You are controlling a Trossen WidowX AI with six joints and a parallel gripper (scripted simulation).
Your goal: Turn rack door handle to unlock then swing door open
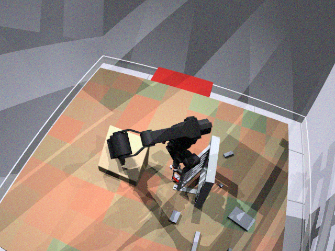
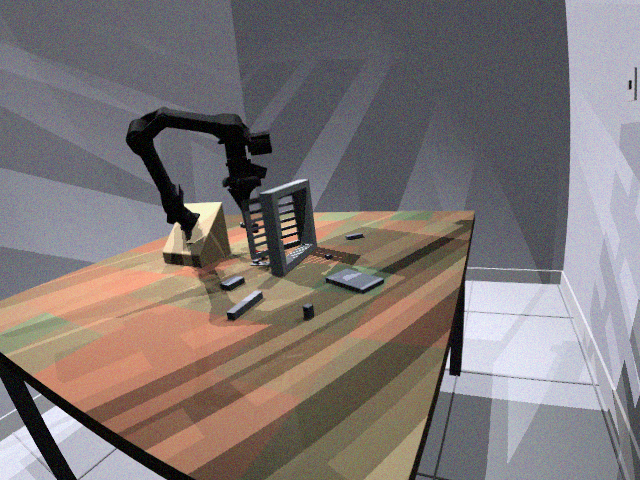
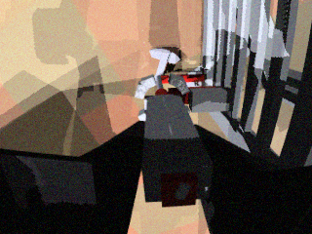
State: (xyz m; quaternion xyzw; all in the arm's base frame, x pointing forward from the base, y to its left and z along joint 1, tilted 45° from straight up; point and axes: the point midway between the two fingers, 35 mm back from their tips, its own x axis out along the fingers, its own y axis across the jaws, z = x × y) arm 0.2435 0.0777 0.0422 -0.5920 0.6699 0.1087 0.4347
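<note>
Arm (image 1: pixel 172 133) (image 2: pixel 193 121) arched high, elbow bent, forearm reaching out level, wrist (image 1: pixel 181 146) (image 2: pixel 237 160) turned downward. Gripper (image 1: pixel 176 170) (image 2: pixel 247 219) (image 3: pixel 167 129) pointing down, fingers partly closed, clamped, not fully together.

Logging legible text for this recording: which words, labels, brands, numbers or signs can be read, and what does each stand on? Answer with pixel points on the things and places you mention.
No text can be read in any view.
Red panel (image 1: pixel 182 81) at the table's far edge: no lettering visible.
Flat grey slab (image 1: pixel 241 218) (image 2: pixel 355 280): no lettering visible.
Beside the barred rack door (image 3: pixel 233 63), a tiny pale mark on the red strip (image 3: pixel 171 78): too small and blurred to tell whether it is lettering.
</note>
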